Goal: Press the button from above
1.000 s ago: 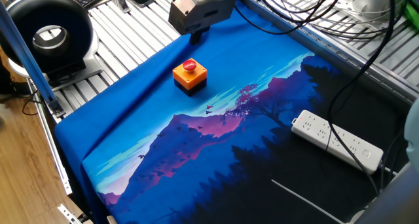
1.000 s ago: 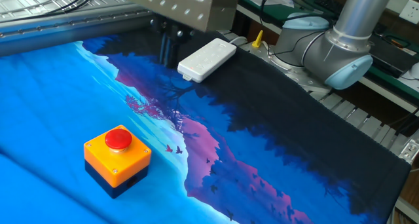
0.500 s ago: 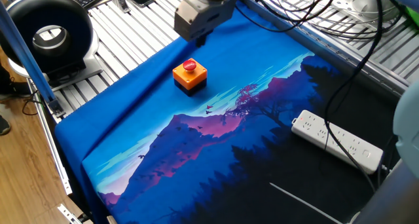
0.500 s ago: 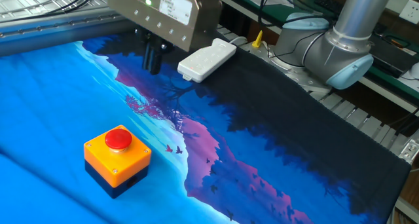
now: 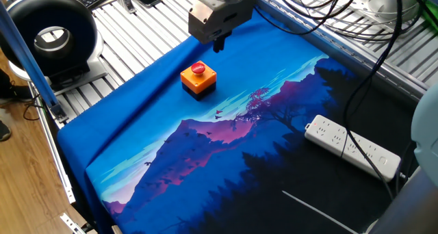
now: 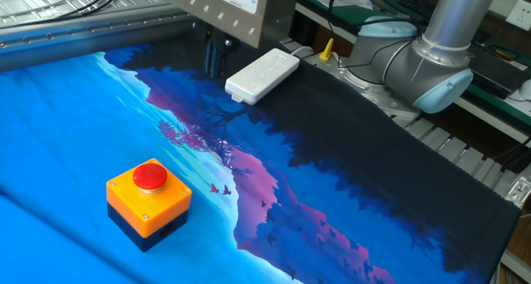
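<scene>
One button (image 5: 198, 68) — a red cap on one orange box — is sitting on the tabletop (image 5: 137, 152) below the claw (image 5: 219, 45), well apart from it. One white power strip (image 5: 352, 147) is lying farther off. The claw's state — nearly shut and empty.

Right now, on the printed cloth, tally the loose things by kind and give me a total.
Push-button boxes: 1, the button
White power strips: 1, the white power strip
Total: 2
</scene>
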Action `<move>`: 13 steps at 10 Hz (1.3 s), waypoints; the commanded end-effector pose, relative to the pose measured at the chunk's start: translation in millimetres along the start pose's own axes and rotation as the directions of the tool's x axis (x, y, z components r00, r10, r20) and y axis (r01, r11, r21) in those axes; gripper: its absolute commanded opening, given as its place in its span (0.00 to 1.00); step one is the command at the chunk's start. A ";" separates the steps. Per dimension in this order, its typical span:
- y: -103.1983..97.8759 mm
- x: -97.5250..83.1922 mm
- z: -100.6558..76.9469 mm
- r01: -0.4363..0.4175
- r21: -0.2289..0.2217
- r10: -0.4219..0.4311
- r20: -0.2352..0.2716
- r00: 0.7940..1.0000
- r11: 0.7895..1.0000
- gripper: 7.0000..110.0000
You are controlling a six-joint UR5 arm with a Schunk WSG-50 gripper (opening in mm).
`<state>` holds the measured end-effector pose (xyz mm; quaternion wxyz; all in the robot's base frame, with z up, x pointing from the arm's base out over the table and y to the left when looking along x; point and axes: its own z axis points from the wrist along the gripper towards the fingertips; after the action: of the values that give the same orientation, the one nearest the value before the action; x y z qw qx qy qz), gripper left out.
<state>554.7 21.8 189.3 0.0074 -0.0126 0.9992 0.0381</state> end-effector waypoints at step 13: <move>42.8 -48.4 -12.4 -0.152 -0.204 0.188 0.166 0.968 0.967 0.00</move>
<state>595.4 59.8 201.1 0.0838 0.0665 0.9869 0.1208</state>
